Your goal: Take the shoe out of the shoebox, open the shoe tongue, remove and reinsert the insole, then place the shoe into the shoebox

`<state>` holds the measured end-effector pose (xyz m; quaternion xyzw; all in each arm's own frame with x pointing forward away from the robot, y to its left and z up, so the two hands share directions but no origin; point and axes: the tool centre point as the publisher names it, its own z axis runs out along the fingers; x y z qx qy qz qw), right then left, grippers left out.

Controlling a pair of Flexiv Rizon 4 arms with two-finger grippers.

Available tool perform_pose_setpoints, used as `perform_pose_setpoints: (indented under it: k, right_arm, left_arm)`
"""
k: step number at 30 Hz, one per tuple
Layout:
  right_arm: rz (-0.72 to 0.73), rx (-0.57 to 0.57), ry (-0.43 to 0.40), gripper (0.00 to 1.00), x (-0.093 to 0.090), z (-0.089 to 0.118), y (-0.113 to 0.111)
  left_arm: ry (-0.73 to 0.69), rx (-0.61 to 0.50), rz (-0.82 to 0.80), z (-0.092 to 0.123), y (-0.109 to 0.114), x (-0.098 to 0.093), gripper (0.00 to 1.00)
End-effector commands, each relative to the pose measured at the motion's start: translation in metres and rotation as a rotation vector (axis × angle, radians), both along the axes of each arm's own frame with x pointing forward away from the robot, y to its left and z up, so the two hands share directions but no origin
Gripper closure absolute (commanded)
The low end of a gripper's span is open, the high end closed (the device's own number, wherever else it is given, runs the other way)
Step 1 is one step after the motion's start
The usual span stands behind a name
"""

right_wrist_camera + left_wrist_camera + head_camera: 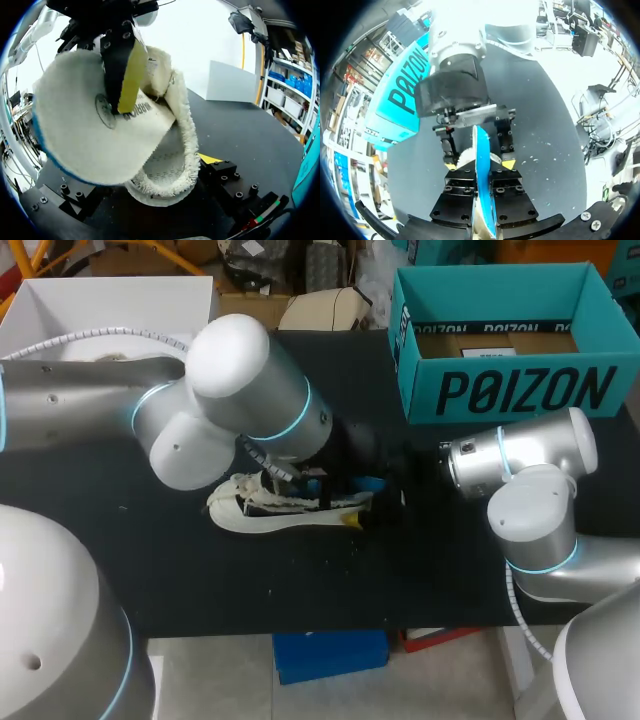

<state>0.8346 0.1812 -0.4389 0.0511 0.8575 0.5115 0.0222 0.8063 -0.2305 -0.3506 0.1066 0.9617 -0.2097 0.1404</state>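
While the cream, fleece-lined shoe (270, 512) lies mid-table (150, 570), well apart from the teal box (520, 390), your right gripper (480, 164) clamps its heel and your left gripper (122, 82) pinches the fuzzy white, blue-edged insole (75, 135) at the shoe's opening.
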Motion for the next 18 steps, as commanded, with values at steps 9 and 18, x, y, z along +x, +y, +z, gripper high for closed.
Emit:
perform_pose_setpoints:
  k: [9, 18]
  right_arm:
    - [0.0, -0.003, 0.002, 1.0, 0.002, -0.003, -0.002]
    - [0.0, -0.003, 0.002, 1.0, 0.002, -0.003, -0.002]
  left_arm:
    - [0.163, -0.418, -0.06, 0.119, -0.005, -0.019, 1.0]
    - [0.299, -0.644, -0.091, 0.202, -0.015, -0.007, 1.0]
